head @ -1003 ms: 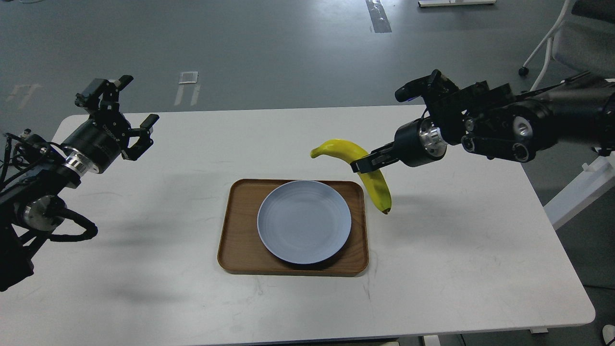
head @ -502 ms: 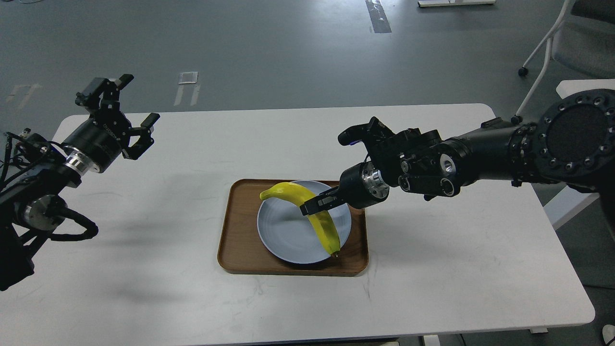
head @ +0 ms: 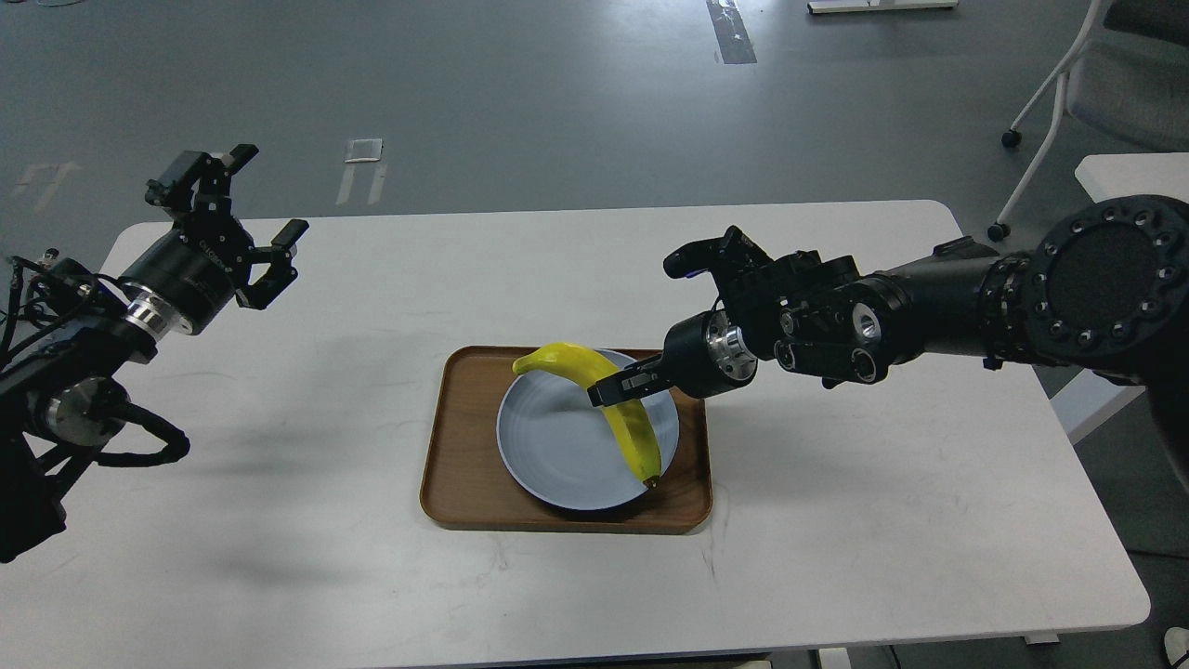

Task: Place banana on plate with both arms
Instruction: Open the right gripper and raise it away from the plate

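Observation:
The yellow banana (head: 604, 404) hangs over the right half of the pale blue-grey plate (head: 548, 441), stem end at the upper left, dark tip down near the plate's right rim. My right gripper (head: 618, 386) is shut on the banana's middle and holds it just above the plate; whether the tip touches the plate I cannot tell. My left gripper (head: 249, 218) is open and empty, raised above the table's far left, well away from the plate.
The plate sits in a brown wood-grain tray (head: 460, 465) in the middle of the white table (head: 882, 520). A chair (head: 1105, 74) stands on the floor beyond the table's right corner.
My right arm carried the banana from beside the tray's far right corner leftward and down over the plate, then edged slightly right. The left arm has not moved.

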Controlling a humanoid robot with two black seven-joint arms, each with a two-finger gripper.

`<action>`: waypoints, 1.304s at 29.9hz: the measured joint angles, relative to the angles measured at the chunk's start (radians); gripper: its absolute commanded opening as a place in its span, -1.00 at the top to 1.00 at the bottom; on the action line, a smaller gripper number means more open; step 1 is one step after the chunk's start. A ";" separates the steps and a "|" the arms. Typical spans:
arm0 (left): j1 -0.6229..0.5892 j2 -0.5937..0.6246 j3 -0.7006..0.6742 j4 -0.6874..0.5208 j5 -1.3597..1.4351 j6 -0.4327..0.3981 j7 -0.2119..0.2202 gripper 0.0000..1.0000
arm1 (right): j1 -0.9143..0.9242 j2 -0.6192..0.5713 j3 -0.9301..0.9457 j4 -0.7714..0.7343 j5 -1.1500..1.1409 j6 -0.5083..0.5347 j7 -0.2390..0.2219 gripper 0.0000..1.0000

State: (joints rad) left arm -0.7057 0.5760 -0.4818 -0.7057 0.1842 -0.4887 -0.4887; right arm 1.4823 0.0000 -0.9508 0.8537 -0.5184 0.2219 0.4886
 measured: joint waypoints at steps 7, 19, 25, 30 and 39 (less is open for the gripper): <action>0.000 -0.001 0.000 0.000 0.000 0.000 0.000 -0.96 | -0.006 0.000 0.009 -0.004 0.051 0.002 0.000 -0.95; 0.000 -0.002 0.000 0.000 0.000 0.000 0.000 -0.96 | -0.108 -0.310 0.426 -0.046 0.117 0.000 0.000 -0.97; 0.002 -0.027 0.000 0.001 0.000 0.000 0.000 -0.96 | -0.425 -0.475 0.887 -0.048 0.149 0.000 0.000 -0.97; 0.004 -0.061 0.000 0.011 0.000 0.000 0.000 -0.96 | -0.667 -0.491 1.219 -0.047 0.177 0.001 0.000 -0.98; 0.021 -0.127 0.002 0.056 0.001 0.000 0.000 -0.96 | -0.844 -0.481 1.433 -0.043 0.336 0.002 0.000 -0.98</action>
State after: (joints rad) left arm -0.6849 0.4489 -0.4797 -0.6492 0.1856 -0.4887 -0.4887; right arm 0.6385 -0.4809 0.4821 0.8111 -0.1820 0.2239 0.4885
